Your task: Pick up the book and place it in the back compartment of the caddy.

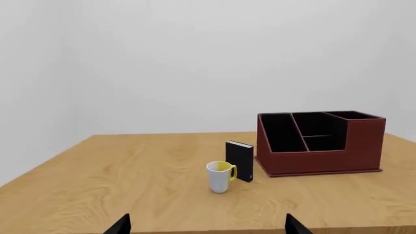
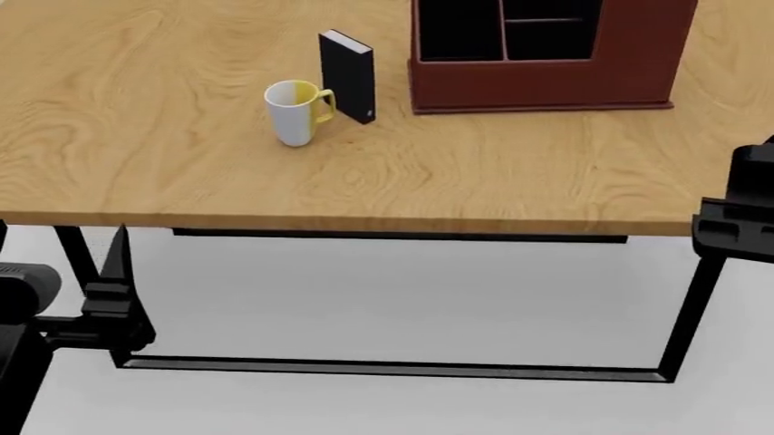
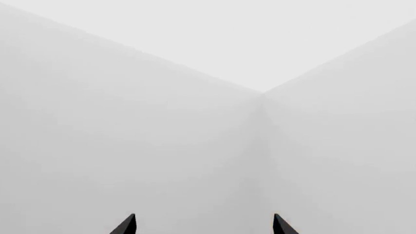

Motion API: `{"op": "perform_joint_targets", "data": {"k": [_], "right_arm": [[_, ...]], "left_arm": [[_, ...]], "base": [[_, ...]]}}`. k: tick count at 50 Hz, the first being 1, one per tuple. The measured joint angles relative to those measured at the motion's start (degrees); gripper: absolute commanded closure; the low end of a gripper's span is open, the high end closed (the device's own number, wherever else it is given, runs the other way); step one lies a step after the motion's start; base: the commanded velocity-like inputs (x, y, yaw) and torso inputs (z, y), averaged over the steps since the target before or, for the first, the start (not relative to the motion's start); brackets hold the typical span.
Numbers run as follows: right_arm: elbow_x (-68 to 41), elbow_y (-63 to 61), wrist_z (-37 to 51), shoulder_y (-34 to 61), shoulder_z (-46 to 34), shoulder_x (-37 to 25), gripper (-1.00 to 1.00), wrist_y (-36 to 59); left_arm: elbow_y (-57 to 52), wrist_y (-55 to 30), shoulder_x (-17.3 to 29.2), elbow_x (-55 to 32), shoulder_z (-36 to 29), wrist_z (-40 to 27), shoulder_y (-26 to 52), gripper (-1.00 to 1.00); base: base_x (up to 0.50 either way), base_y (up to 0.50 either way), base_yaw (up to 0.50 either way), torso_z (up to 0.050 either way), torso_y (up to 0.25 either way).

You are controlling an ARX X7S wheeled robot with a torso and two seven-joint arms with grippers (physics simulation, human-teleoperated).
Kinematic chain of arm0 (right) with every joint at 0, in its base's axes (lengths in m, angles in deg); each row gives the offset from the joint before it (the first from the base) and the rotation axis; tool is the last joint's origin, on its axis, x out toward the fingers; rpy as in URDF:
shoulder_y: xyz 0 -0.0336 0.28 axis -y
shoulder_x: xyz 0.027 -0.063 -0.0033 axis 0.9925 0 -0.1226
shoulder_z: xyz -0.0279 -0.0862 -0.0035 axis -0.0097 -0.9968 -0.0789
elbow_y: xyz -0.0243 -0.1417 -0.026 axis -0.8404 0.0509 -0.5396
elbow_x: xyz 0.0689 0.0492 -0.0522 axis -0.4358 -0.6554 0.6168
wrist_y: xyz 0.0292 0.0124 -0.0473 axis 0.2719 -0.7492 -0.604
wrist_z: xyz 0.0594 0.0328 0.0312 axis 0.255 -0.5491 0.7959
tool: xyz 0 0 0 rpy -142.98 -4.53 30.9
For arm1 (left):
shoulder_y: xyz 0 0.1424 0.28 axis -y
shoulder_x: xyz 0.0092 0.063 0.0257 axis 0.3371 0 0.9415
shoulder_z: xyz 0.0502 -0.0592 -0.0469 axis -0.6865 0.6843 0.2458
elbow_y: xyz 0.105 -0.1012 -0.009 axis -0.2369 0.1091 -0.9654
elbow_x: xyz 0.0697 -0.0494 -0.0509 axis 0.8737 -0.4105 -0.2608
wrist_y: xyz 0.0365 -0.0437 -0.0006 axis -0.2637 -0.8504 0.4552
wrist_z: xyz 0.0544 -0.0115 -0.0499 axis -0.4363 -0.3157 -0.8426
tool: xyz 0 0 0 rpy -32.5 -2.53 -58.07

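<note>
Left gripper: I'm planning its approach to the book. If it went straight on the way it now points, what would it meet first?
Probably the mug, standing just ahead of the book, though depth is hard to judge. The left gripper is open and short of the table.

Plain white walls (image 1: pixel 162 58) meet in a corner, enclosing a wooden table (image 2: pixel 145 136) on black legs (image 2: pixel 691 308) over pale floor (image 2: pixel 400 308).

Bare simulated room: blank white walls (image 1: pixel 162 58), lone wooden table (image 1: pixel 130 170)
</note>
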Motion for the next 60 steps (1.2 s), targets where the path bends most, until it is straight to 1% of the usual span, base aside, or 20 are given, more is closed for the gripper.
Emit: {"op": "perform_joint_targets", "data": {"k": [15, 39, 54, 60], "right_arm": [[-2.6, 0.4, 2.5, 0.0, -1.3, -2.5, -1.00, -2.3], [-2.7, 1.1, 3.5, -0.3, -3.9, -4.0, -1.00, -5.0], [-2.2, 1.3, 4.1, -0.3, -5.3, -4.3, -1.00, -6.4], [-2.0, 1.4, 4.3, -0.2, -6.0, -4.3, -1.00, -6.9]], "left_arm": [[-0.5, -0.1, 0.3, -0.3, -0.1, -0.4, -0.2, -1.00], [0.1, 0.8, 0.6, -0.5, -0.3, -0.7, -0.3, -1.00], [0.3, 1.2, 0.7, -0.9, -0.3, -0.8, -0.4, -1.00], [0.1, 1.0, 0.9, -1.0, -0.3, -0.9, -0.2, -1.00]], "base": [[0.00, -0.39, 0.00, 0.000, 0.000], [0.00, -0.39, 0.00, 0.000, 0.000], [0.00, -0.01, 0.00, 0.000, 0.000], [0.32, -0.04, 0.00, 0.000, 0.000]]}}
